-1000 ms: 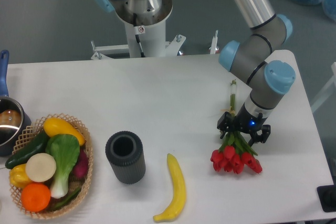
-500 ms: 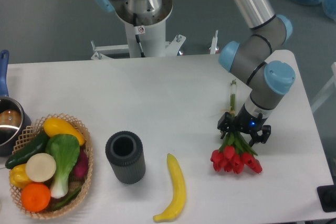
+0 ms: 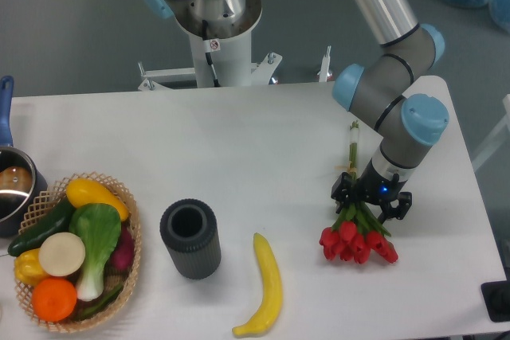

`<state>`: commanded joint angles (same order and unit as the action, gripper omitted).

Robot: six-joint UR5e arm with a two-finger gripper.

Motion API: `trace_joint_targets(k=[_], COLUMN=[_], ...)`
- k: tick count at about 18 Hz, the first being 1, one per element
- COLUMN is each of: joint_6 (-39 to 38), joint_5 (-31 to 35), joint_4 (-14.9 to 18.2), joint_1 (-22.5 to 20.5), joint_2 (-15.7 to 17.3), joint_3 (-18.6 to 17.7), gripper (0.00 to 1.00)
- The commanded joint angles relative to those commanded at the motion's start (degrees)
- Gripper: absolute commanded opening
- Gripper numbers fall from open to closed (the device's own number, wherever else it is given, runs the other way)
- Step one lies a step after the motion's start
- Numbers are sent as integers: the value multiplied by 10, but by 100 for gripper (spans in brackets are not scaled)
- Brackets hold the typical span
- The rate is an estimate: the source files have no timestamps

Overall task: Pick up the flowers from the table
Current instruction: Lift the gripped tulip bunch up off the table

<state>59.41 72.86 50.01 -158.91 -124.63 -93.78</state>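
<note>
In the fixed camera view, our gripper point(image 3: 371, 201) straddles the flowers point(image 3: 358, 238) lying at the table's point(image 3: 239, 149) right side, open and not yet clenched, so we should grip the stems firmly before lifting straight up.

Wicker basket point(image 3: 127, 220) of vegetables at 8 o'clock; dark ribbed cylinder point(image 3: 190, 239) beside it; banana point(image 3: 268, 284) at 6; pot point(image 3: 12, 189) at 9.

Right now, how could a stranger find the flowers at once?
Look at the white table, toward its right side, directly under the arm's end effector. The flowers lie there: the only red blooms on thin green stems, unlike the nearby yellow banana.
</note>
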Motion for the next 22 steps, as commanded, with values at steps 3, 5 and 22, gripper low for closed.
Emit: trace_joint_targets(k=[3,5,22], joint_6=[0,-1,6], joint_5=[-1,-1,-31], joint_4=[0,0,-1], joint_1=[0,0,-3], joint_2=[0,1,58], joint_3=[0,2,7], gripper=[68,61,55])
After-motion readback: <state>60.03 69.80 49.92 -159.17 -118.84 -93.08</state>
